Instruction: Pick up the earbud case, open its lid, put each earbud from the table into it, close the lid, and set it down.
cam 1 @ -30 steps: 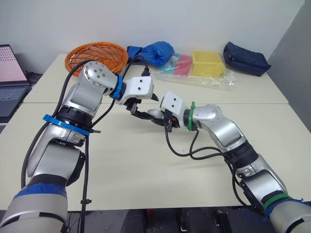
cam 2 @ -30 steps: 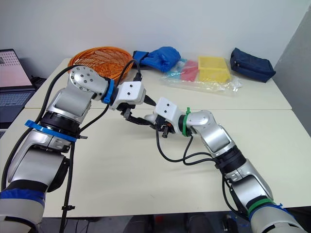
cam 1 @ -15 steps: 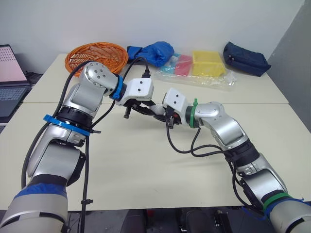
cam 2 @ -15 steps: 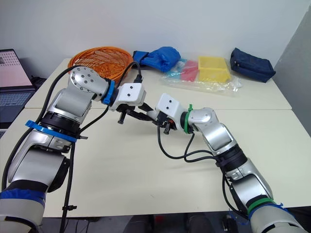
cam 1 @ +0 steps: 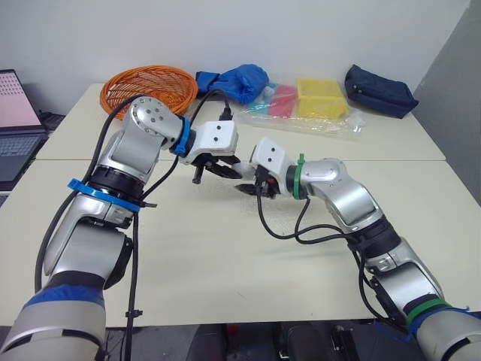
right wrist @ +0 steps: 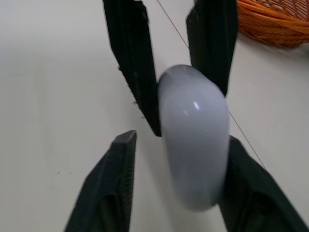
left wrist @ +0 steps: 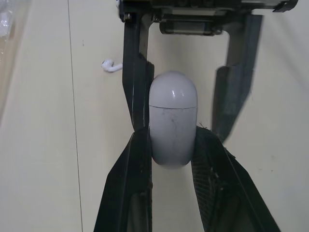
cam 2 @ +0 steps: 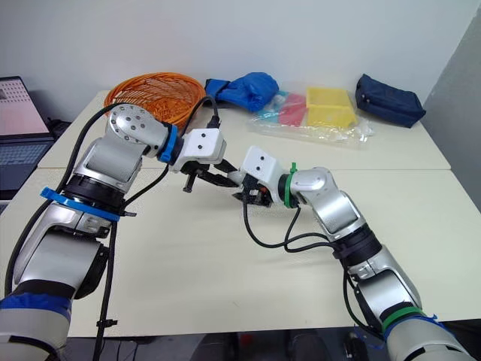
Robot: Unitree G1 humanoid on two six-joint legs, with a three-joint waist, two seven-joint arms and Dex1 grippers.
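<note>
A closed white earbud case point(left wrist: 173, 123) hangs above the middle of the cream table point(cam 1: 225, 248). My left gripper point(left wrist: 171, 135) is shut on one end of it. From the opposite side, my right gripper point(right wrist: 178, 139) stands open around the lid end: one finger point(right wrist: 241, 188) rests against the case and the other finger point(right wrist: 116, 183) is clear of it. The two grippers meet tip to tip point(cam 1: 242, 177). One white earbud point(left wrist: 111, 65) lies on the table below, off to the side of the case.
Along the far side of the table sit an orange wire basket point(cam 1: 149, 86), a blue bag point(cam 1: 237, 79), a yellow box point(cam 1: 322, 98) on clear plastic, and a navy pouch point(cam 1: 379, 90). A laptop point(cam 1: 15, 113) stands at the far left.
The left gripper closed on the case that the right gripper was holding. The right gripper's jaws have since spread apart, leaving the case in the left gripper.
</note>
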